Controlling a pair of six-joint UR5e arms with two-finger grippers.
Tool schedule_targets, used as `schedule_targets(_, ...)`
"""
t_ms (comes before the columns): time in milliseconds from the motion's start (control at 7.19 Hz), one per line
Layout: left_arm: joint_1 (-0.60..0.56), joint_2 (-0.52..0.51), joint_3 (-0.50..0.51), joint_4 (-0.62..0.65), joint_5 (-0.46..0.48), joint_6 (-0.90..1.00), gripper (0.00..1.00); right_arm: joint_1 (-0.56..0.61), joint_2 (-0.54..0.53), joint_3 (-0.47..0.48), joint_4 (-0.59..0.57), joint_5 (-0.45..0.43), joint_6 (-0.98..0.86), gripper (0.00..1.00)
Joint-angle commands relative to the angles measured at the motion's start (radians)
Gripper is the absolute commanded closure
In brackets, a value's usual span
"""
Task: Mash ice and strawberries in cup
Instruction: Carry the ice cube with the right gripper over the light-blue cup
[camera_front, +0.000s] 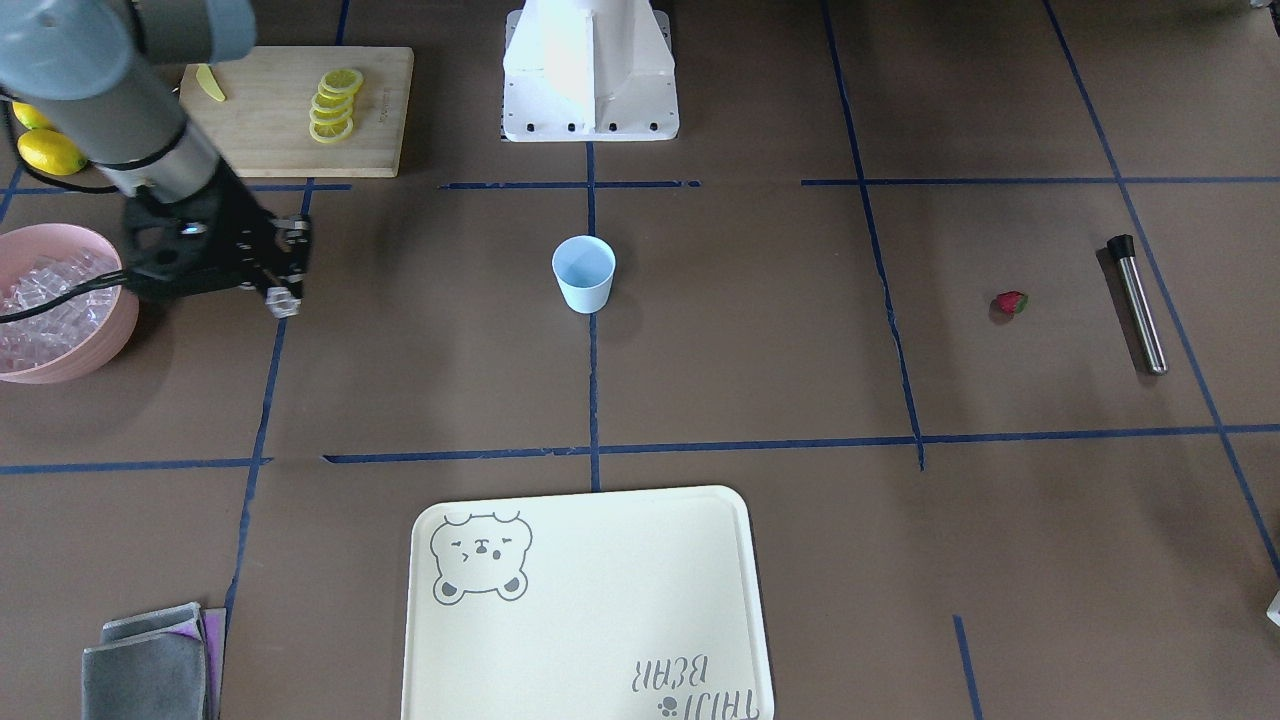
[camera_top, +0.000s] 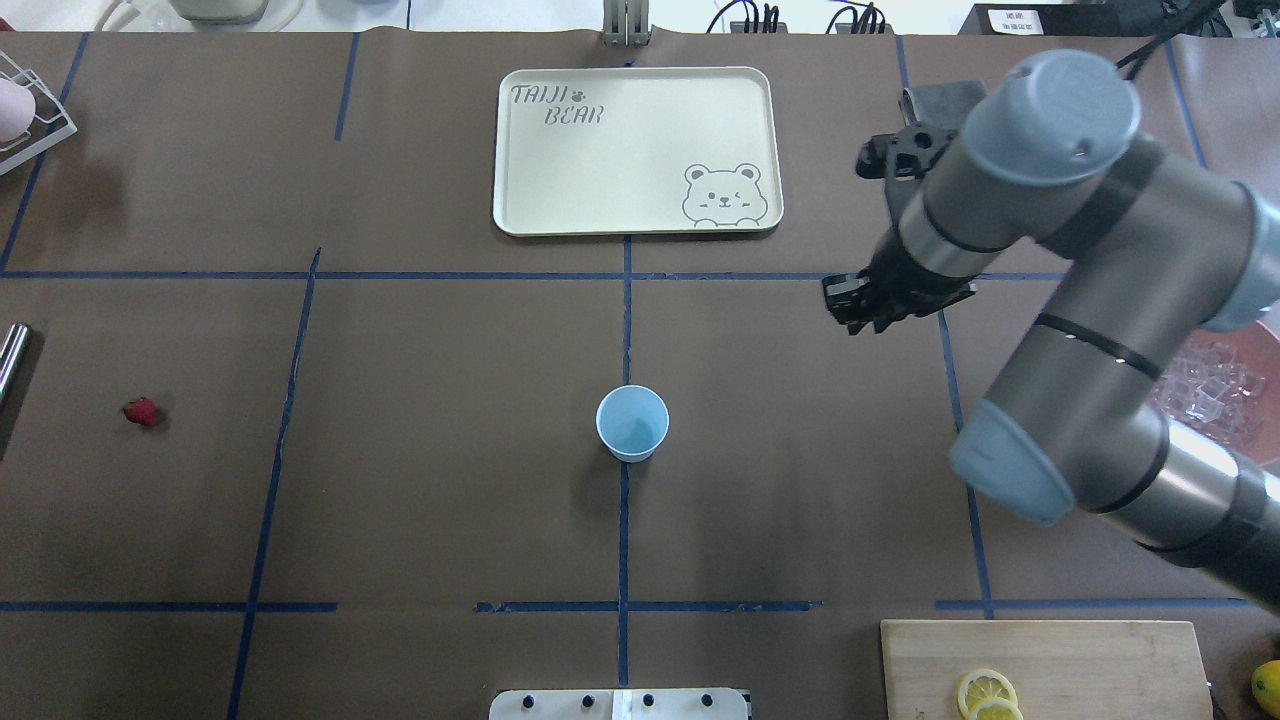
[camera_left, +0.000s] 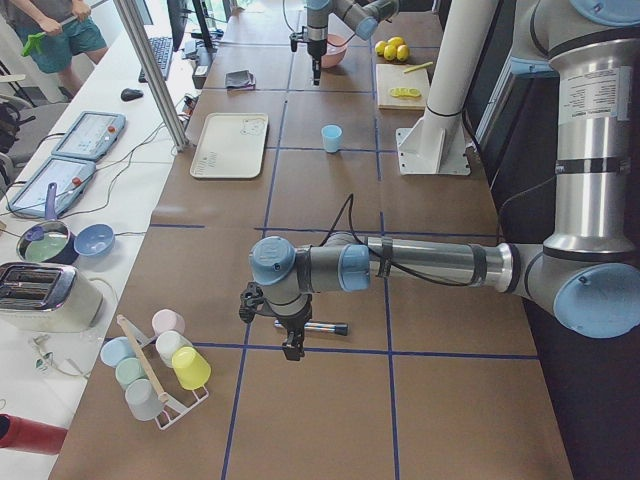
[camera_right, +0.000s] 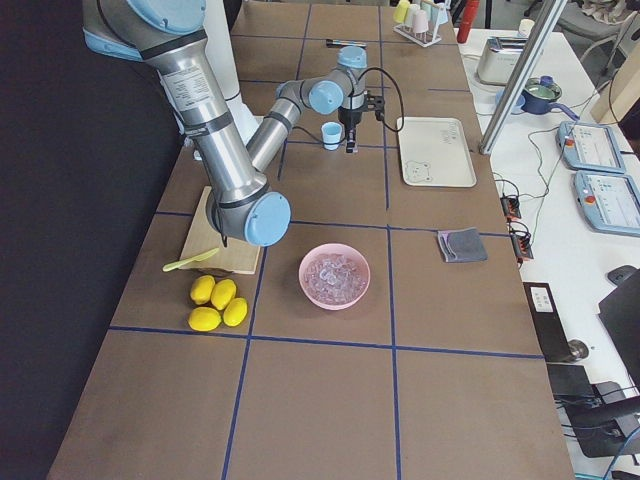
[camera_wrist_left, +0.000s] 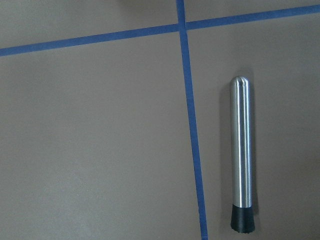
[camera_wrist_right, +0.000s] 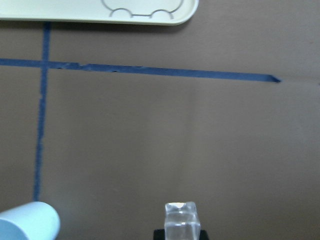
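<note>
The light blue cup (camera_front: 584, 273) stands upright and empty at the table's middle (camera_top: 632, 423). My right gripper (camera_front: 278, 292) is shut on one clear ice cube (camera_wrist_right: 182, 219) and holds it above the table, between the pink bowl (camera_front: 122, 325) and the cup. The bowl holds the pile of ice (camera_front: 50, 300). The red strawberry (camera_front: 1010, 303) lies alone on the table (camera_top: 142, 411), far from the cup. My left gripper (camera_left: 292, 345) hangs over a steel muddler (camera_wrist_left: 241, 155); I cannot tell if it is open or shut.
A cream bear tray (camera_front: 590, 610) lies beyond the cup. A wooden board (camera_front: 300, 110) carries lemon slices (camera_front: 335, 105), with whole lemons (camera_front: 48, 150) beside it. Folded grey cloths (camera_front: 150, 665) lie near the tray. A rack of cups (camera_left: 160, 365) stands at the far end.
</note>
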Motion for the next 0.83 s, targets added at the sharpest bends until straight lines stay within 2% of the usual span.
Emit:
schedule_targets(0,0.000,0.000,0.001,0.001,0.000,0.000,0.00,-0.155,0.225,-0.180,-0.020,-0.124,0.207,1.00)
schedule_targets(139,0.000,0.002,0.003,0.001,0.000,0.000,0.00,-0.221,0.266,-0.222,-0.022,-0.157,0.262,1.00)
schedule_targets(278,0.000,0.002,0.009,0.001,0.000,0.000,0.00,-0.251,0.268,-0.221,-0.023,-0.168,0.279,1.00)
schedule_targets(556,0.000,0.002,0.012,0.001,0.000,0.000,0.00,-0.262,0.268,-0.224,-0.023,-0.166,0.280,1.00)
schedule_targets(695,0.000,0.002,0.012,0.001,0.000,0.000,0.00,-0.262,0.263,-0.222,-0.023,-0.166,0.278,0.91)
